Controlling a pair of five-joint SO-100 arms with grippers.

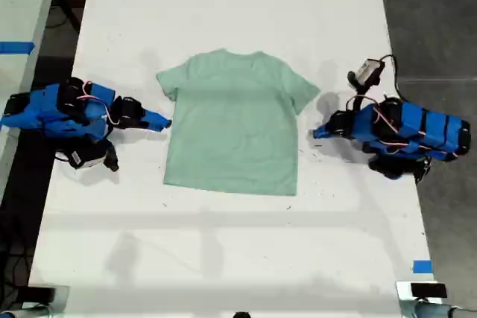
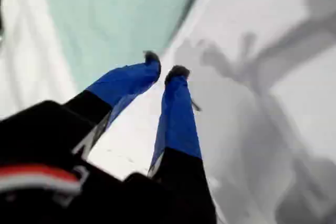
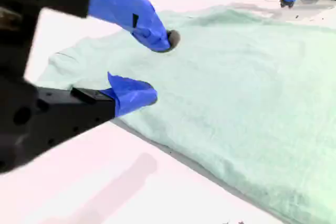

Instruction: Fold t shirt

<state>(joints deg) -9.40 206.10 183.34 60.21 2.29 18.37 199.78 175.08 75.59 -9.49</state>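
Fingers point(image 1: 326, 130) of my first gripper point(image 1: 317, 133) seen in the exterior view just beside one side edge of the t shirt point(image 1: 235, 128), apart from it. Fingertips of my second gripper point(image 1: 165, 121) at the opposite edge, below a sleeve. Shirt flat on the white counter point(image 1: 223, 251) between both.

First wrist view: blue fingers point(image 2: 178, 114) narrowly parted at the tips, holding nothing, over bare counter; shirt point(image 2: 115, 14) just beyond the tips.

Second wrist view: fingers point(image 3: 131, 9) spread wide, gripping nothing, over the shirt's point(image 3: 236, 93) near edge; the other gripper far across the cloth.
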